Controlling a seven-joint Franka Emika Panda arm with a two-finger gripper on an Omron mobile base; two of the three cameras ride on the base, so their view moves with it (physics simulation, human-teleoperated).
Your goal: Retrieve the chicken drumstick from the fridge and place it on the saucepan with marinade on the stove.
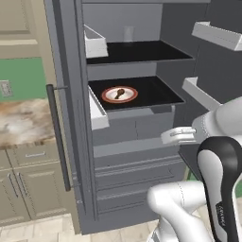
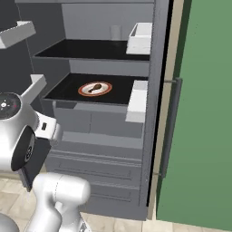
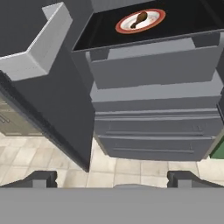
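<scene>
The tall grey double-door fridge (image 1: 132, 142) is seen with its doors swung wide. On its lower dark shelf (image 1: 160, 92), near the front edge, a round white plate with an orange-red rim (image 1: 119, 94) is set, and the small brown chicken drumstick (image 1: 119, 92) is laid on its middle. The robot's two-finger tool (image 3: 113, 178) is held low before the drawers (image 3: 153, 131), its fingers spread wide, nothing pinched. A reach upward could be spoiled by the shelf's front lip or the white door bins (image 1: 97, 113) being struck, or the plate being nudged.
</scene>
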